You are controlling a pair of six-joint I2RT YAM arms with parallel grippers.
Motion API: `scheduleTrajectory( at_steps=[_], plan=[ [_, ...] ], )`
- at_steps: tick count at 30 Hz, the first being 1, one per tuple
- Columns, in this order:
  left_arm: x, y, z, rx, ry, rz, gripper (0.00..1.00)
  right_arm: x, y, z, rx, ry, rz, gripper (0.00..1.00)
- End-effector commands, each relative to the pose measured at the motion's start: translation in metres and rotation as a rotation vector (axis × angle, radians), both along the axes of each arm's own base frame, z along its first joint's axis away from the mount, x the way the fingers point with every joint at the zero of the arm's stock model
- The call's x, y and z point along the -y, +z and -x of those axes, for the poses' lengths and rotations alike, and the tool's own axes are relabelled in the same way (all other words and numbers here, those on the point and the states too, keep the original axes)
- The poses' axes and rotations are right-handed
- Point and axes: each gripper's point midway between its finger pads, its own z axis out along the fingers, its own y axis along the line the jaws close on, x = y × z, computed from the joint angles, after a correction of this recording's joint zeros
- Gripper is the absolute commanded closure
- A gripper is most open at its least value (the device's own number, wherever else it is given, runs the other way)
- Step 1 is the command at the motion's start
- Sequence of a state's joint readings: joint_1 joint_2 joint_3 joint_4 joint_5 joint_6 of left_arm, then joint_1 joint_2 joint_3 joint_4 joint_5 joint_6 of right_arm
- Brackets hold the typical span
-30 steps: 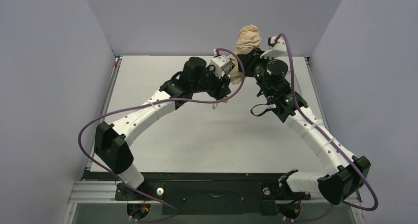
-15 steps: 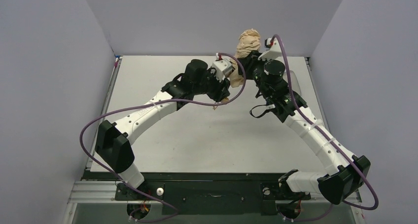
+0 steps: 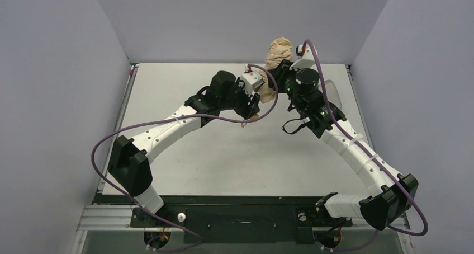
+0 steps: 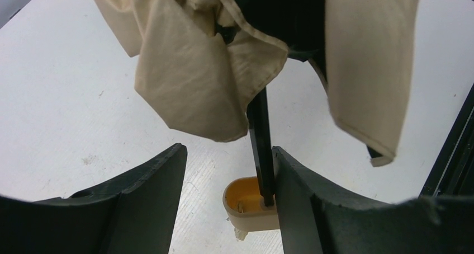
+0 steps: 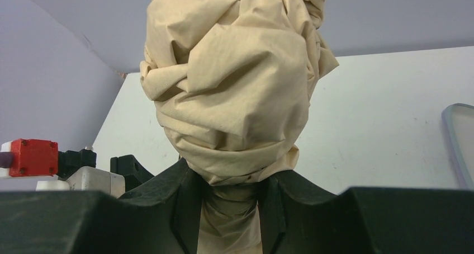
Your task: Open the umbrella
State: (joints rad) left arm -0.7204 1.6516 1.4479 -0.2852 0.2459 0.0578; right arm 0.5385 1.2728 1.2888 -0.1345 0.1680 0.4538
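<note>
The umbrella [image 3: 278,52] is held upright above the table's far side, its tan fabric bunched at the top. My right gripper [image 3: 282,75] is shut on the fabric bundle; in the right wrist view both fingers pinch the umbrella [image 5: 235,86] at its narrow neck [image 5: 232,209]. My left gripper [image 3: 254,100] is lower, around the thin black shaft [image 4: 261,142]. Its jaws stand wide apart [image 4: 229,164], with the shaft against the right finger [image 4: 302,198]. The tan knob handle [image 4: 249,206] hangs below, and it also shows in the top view [image 3: 252,117].
A pale lavender oblong case [image 3: 332,90] lies on the white table [image 3: 184,86] right of my right arm; its edge shows in the right wrist view [image 5: 461,145]. Grey walls close in the back and sides. A black strap [image 3: 292,125] hangs off the right arm.
Both arms and the umbrella have shifted slightly down. The left gripper has slid a little lower along the shaft. The right gripper's hold on the fabric is unchanged.
</note>
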Motion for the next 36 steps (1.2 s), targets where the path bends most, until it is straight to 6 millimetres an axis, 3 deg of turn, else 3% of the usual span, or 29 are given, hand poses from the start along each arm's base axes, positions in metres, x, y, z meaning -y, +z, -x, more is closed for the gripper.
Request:
scheduleTrajectory(
  at_steps=[1, 10, 21, 29, 36],
  plan=[
    [-0.039, -0.076, 0.033, -0.180, -0.019, -0.231, 0.45, 0.042, 0.138, 0.004, 0.374, -0.160, -0.219, 1.00],
    [-0.045, -0.082, 0.059, -0.203, -0.117, -0.213, 0.52, 0.045, 0.137, 0.002, 0.381, -0.165, -0.227, 1.00],
    [-0.048, -0.084, 0.058, -0.206, -0.119, -0.200, 0.54, 0.041, 0.130, 0.000, 0.372, -0.146, -0.225, 1.00],
    [-0.030, -0.023, 0.020, 0.022, -0.069, -0.055, 0.53, 0.030, 0.112, 0.002, 0.318, -0.101, -0.235, 1.00],
    [-0.021, -0.018, 0.001, 0.054, -0.056, -0.068, 0.53, 0.017, 0.098, 0.004, 0.273, -0.061, -0.243, 1.00]
  ],
)
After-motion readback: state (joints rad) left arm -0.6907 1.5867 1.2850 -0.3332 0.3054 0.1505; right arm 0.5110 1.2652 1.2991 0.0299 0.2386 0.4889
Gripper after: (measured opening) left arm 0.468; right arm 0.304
